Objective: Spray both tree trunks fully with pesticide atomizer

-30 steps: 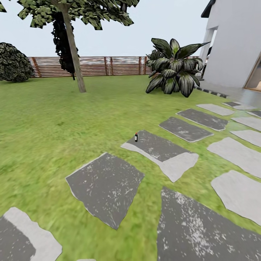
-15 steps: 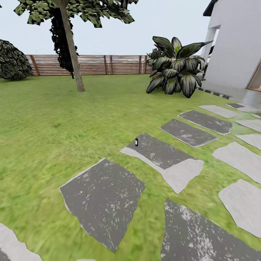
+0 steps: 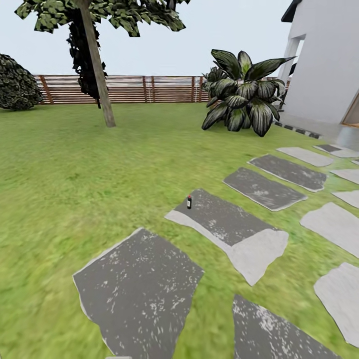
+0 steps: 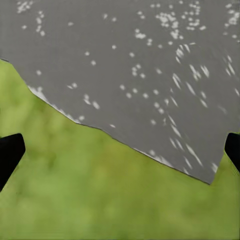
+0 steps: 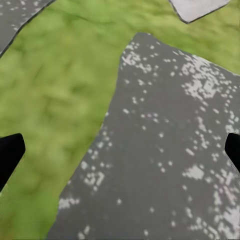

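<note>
We saw a small atomizer point(image 3: 189, 201) upright at a stepping stone's point(image 3: 227, 224) far edge; both our grippers point(image 4: 120, 150) point(image 5: 120, 150) hung spread wide, empty.

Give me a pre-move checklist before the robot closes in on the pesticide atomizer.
1. Atomizer located: ok, small dark bottle with a red top in the head view.
2. Upright: ok, it stands on the far edge of a grey stepping stone, beside the grass.
3. Path to it: ok, grass and flat stones between, nothing standing in the way.
4. Left end effector free: ok, tips wide apart, nothing between them.
5. Right end effector free: ok, tips wide apart, stone and grass below.
6. Tree trunk located: ok for one tree, by the fence.
</note>
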Available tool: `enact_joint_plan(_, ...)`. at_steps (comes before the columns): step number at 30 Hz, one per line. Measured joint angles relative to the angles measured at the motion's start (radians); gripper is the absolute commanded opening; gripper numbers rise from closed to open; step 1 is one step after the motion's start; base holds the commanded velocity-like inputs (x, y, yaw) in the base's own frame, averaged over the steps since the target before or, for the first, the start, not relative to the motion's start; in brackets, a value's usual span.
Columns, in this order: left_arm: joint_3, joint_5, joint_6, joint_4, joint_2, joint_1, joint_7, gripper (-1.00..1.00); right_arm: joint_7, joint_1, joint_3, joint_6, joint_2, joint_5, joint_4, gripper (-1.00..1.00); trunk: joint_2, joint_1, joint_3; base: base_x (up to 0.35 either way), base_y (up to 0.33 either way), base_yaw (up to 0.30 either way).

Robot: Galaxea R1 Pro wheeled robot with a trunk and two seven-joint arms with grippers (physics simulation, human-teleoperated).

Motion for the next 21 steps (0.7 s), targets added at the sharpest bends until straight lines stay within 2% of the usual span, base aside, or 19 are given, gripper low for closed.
enact_joint_plan(18,0.000,0.001,0.000,0.001,0.000,0.000,0.000,1.00,0.000,0.000,0.001,0.000,0.000,0.000,0.000,1.00,0.000,0.000,0.000,0.307,0.166,-0.001)
enact_joint_plan(21,0.000,0.001,0.000,0.002,0.000,0.000,0.000,1.00,0.000,0.000,0.002,0.000,0.000,0.000,0.000,1.00,0.000,0.000,0.000,0.295,0.184,-0.123)
